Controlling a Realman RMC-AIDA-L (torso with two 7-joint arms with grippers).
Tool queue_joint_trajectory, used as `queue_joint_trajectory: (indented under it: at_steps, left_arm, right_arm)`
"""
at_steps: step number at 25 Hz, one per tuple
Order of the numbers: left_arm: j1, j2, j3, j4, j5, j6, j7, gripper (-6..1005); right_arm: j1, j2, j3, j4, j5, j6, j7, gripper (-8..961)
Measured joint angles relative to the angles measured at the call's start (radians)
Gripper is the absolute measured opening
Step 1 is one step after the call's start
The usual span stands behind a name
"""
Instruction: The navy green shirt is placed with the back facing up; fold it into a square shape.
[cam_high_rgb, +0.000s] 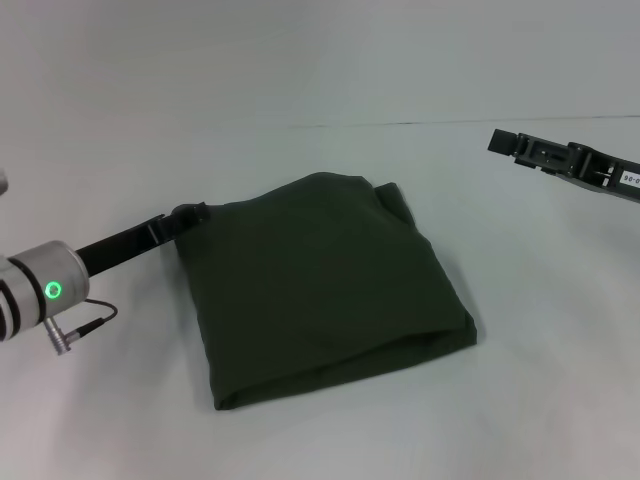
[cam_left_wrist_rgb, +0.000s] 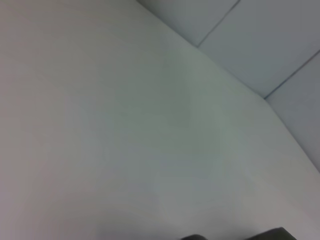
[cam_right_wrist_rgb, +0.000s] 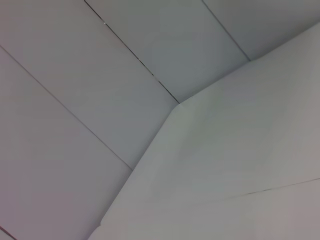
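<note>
The navy green shirt (cam_high_rgb: 325, 285) lies on the white table (cam_high_rgb: 520, 400), folded into a rough square with its plain side up and no lettering showing. My left gripper (cam_high_rgb: 190, 213) reaches in from the left and meets the shirt's far left corner; whether it holds the cloth is unclear. My right gripper (cam_high_rgb: 508, 143) hangs at the far right, well away from the shirt and above the table. The left wrist view shows mostly bare table, with a dark sliver at one edge. The right wrist view shows no shirt.
The white table surrounds the shirt on all sides. A seam in the table top runs behind the shirt. Grey panels (cam_right_wrist_rgb: 100, 100) lie beyond the table edge in the right wrist view. A cable (cam_high_rgb: 85, 322) hangs from my left wrist.
</note>
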Motion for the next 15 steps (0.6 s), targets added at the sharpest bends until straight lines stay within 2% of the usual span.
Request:
queue_joint_trajectory:
  at_steps: [15]
  left_arm:
    - [-0.017,0.000,0.049,-0.001,-0.001,0.002,0.000,812]
  right_arm:
    - [-0.003,0.000,-0.002,0.000,0.000,0.011,0.000,906]
